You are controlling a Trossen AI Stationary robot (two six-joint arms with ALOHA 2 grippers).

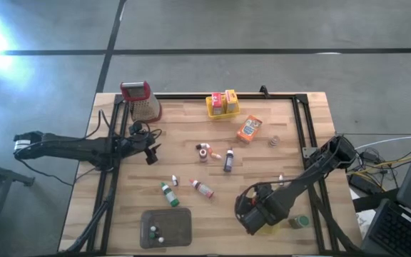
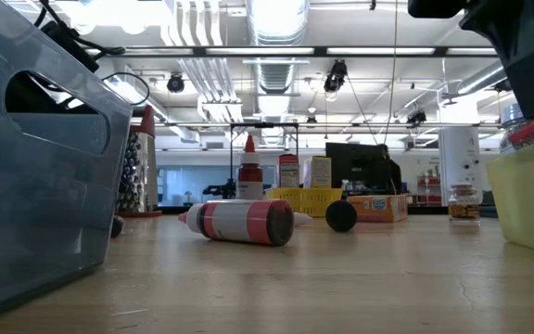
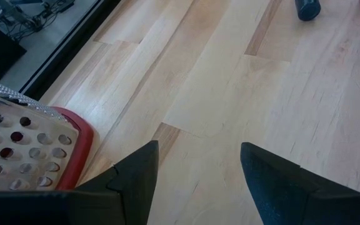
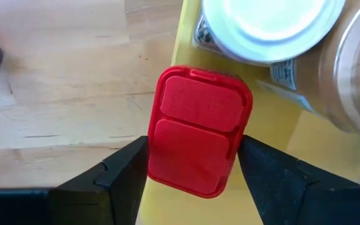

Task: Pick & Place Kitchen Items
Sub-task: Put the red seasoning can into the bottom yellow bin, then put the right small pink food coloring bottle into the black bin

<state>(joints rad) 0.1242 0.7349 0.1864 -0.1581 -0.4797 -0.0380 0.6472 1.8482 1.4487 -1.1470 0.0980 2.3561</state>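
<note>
**A:** Red block (image 4: 199, 128): where, and in what?

**B:** Starting at the left: left gripper (image 3: 199, 150) at 9 o'clock on the table, fingers spread, nothing between them, parked over bare wood just beside the grater (image 3: 24, 137). Well apart from the job. Mid-table, small bottles strewn about, one red-banded bottle (image 2: 239, 223) lying on its side. Then at 5 o'clock, right gripper (image 4: 194, 140), jaws part-way open above the block, not gripping it.

**A:** Lined up for the grasp?

**B:** Looks so. Long axis running straight out along the fingers; block resting inside the rim of the yellow basket (image 4: 280, 131).

**A:** Surroundings?

**B:** Pale plank tabletop (image 1: 191, 118), flat. Beyond it, a workshop hall with ceiling lights and ducts.
</note>
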